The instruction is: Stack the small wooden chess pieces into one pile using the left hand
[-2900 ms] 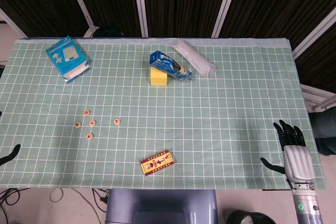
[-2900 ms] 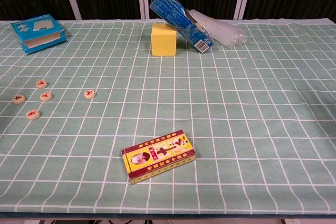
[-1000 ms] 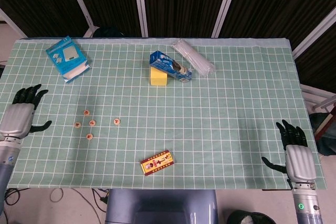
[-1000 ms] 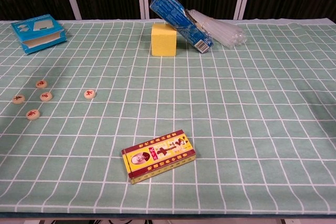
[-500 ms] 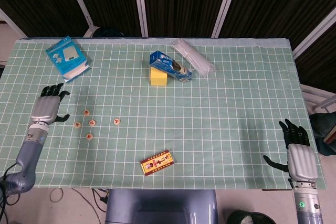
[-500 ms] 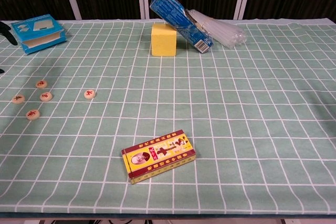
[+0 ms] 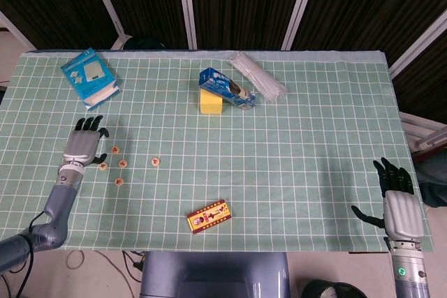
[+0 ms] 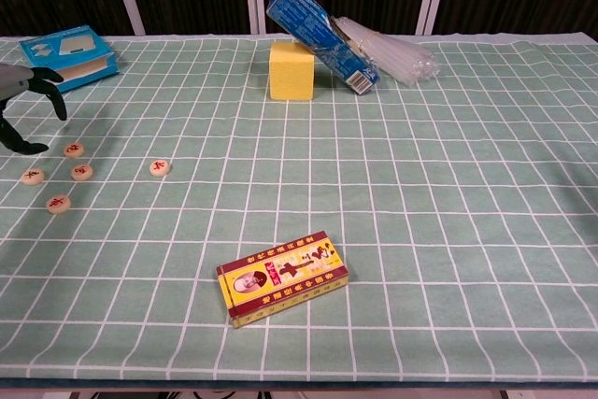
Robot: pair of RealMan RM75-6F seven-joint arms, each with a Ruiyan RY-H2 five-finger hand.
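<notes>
Five chess pieces (image 7: 123,163); three boxes (image 7: 209,215); one yellow block (image 7: 210,105); one plastic packet (image 7: 257,76)

The counter (image 7: 314,137) wears a green checked cloth. On it lie five chess pieces (image 7: 122,164) at the left, a red-yellow box (image 7: 209,215) near the front, a teal box (image 7: 89,77) far left, and a yellow block (image 7: 210,102) touching a blue packet (image 7: 227,88), beside a clear bag (image 7: 257,76).

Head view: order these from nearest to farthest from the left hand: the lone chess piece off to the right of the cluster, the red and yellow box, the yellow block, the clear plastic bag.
From the left hand:
1. Lone chess piece, just right of the cluster.
2. Red and yellow box, near the front edge.
3. Yellow block, far centre, under the blue carton.
4. Clear plastic bag, far side, right of the block.
</notes>
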